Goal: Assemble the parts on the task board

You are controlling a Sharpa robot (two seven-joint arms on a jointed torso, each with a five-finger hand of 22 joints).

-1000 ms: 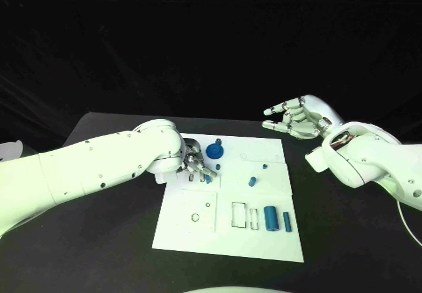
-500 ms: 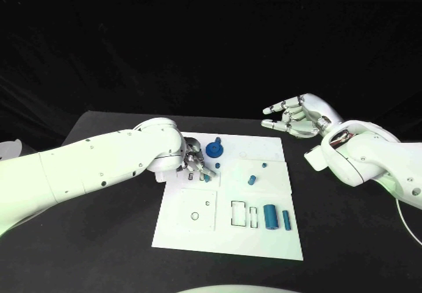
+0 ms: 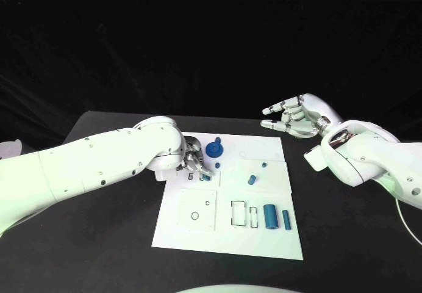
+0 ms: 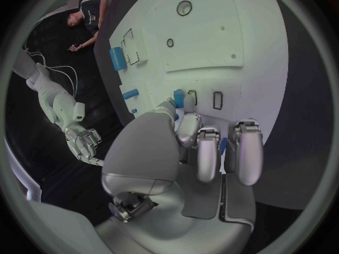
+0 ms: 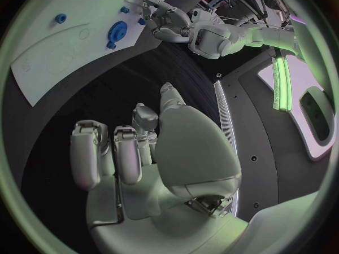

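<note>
Left robot hand point(image 3: 195, 163) low over white board point(image 3: 230, 241), left of middle of frame, fingers curled, pinching small blue peg point(image 3: 207, 176). Right robot hand point(image 3: 294, 118) up in air at upper right, off board, fingers bent apart, holding nothing. Blue gear point(image 3: 214, 149) just beside left robot hand. Two blue cylinders point(image 3: 271, 218) lower right on board. Black bench point(image 3: 105, 244) under all.

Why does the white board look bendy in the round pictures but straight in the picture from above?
In the left wrist view a fisheye lens curves the task board, and in the right wrist view it bends it too; in the head view the board keeps straight edges. The left hand looms huge because it sits close to the camera.
</note>
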